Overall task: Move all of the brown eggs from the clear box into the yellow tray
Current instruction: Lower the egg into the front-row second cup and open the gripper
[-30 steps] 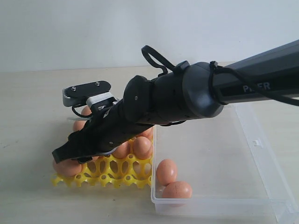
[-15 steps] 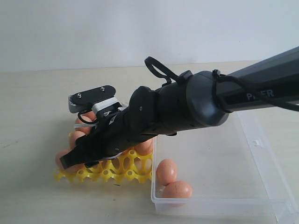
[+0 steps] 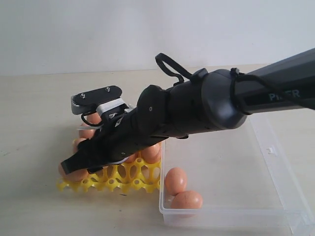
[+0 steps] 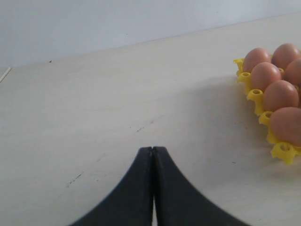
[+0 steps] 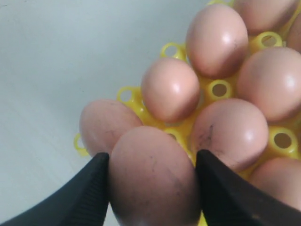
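The right gripper (image 5: 153, 162), a black 2-fingered claw on a long black arm (image 3: 256, 93) that reaches across from the right, is clamped on a smooth reddish-brown egg (image 5: 153, 186), with 1 finger pressed to each flank. In the exterior view it hangs low over the near left corner of the bright yellow square plastic egg tray (image 3: 118, 182). The tray sits on the pale wooden table (image 4: 94, 117), just beside the shallow clear plastic box (image 3: 221, 212).

The right wrist view shows at least 5 neighbouring eggs (image 5: 170, 89) seated close around the held one. The cup directly beneath is hidden, so whether it is free cannot be told.

2 more brown eggs (image 3: 175, 180) lie side by side in the box's near left corner, so the task looks nearly done.

The left gripper (image 4: 153, 153) has its fingers pressed together with nothing between them. It hovers over bare table with the tray off to one side.

The step in hand appears to be seating this egg. It is probably best done as follows:
- Come straight down so the egg's end settles between the raised pegs, not onto a neighbour's shell.
- Part the fingers only once the tray bears the egg, and only slightly, because the neighbouring eggs leave little room.
- Lift straight up afterwards; a sideways drag could roll the egg out.
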Controlling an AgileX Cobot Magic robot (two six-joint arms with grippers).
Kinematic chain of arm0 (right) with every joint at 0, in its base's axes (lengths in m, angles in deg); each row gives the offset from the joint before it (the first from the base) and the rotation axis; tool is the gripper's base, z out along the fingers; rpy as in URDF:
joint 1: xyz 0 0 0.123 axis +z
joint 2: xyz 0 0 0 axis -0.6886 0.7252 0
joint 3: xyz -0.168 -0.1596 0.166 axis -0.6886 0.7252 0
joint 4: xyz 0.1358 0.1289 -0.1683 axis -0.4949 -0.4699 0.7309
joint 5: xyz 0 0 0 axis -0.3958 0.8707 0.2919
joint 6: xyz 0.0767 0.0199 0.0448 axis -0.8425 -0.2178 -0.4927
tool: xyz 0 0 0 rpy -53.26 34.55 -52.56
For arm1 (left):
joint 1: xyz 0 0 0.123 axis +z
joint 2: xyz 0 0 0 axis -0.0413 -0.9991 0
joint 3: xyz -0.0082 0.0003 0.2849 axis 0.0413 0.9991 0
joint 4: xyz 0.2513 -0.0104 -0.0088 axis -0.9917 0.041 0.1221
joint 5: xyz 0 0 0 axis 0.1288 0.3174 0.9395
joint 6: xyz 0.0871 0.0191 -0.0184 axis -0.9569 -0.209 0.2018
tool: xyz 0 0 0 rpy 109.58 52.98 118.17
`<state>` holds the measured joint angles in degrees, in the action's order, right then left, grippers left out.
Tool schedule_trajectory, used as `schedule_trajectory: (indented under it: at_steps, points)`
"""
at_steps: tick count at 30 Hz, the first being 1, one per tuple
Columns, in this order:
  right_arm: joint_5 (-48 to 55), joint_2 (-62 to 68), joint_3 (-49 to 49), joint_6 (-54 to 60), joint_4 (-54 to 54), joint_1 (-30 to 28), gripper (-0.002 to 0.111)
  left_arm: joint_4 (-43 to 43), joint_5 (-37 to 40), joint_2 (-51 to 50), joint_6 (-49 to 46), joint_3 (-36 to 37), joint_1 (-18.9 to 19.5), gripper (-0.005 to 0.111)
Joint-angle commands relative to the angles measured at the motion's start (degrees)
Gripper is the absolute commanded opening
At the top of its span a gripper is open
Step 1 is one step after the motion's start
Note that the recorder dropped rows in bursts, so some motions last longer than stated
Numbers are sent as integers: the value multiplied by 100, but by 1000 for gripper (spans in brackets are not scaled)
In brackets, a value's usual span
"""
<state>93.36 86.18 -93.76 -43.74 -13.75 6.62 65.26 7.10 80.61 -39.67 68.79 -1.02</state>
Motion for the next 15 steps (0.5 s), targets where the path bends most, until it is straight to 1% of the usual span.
schedule_trajectory:
  at_steps: [1,10,15]
  points:
    - [-59,-160,4,23,0,-18,58,14,-52,-4,15,-23,10,0]
    - [-59,-202,4,-33,0,-18,58,14,-52,-4,15,-23,10,0]
    - [-21,-499,4,-34,65,-18,57,14,-52,-4,15,-23,10,0]
